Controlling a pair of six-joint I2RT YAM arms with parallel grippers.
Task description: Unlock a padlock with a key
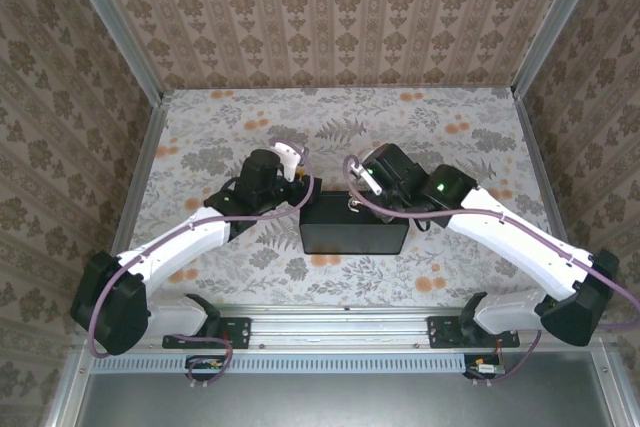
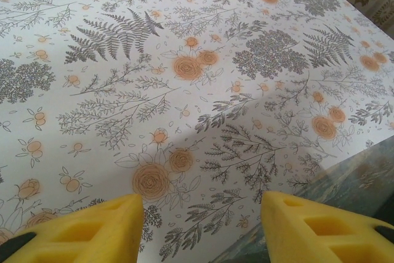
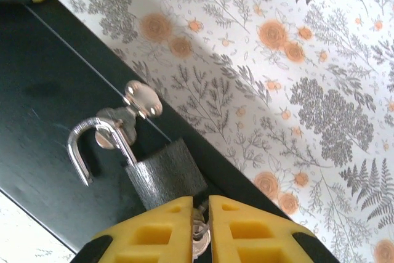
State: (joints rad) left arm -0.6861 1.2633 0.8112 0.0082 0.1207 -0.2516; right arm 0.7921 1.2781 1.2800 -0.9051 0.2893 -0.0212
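Yellow, blocky fingertips of the left gripper stand wide apart with nothing between them. Past them lies the flowered tablecloth, matt and flat. A dark glossy edge shows beside the right-hand finger, probably the black box.

On the right wrist view, the box lies up and to the left of the right gripper. It is smooth, hard-faced and straight-edged. Ahead and left of the tips curves the shackle, a polished steel hoop. One leg seems to end free of the body, though I cannot tell whether it has fully released. Just beyond it sits a rounded chrome fitting on the box, which the shackle seems to hook through. A little beyond the fingertips is the padlock, a stubby grey block with a pebbled skin.

The right gripper's jaws are almost together, not yet holding the key, a thin silver sliver seated in the underside of the padlock.

The key is likely light, stiff and slick, easy to twist out of soft pads, so the flat bow is probably the best place to hold it. The padlock looks dense and rigid, and its rough sides would give a steadying grip.
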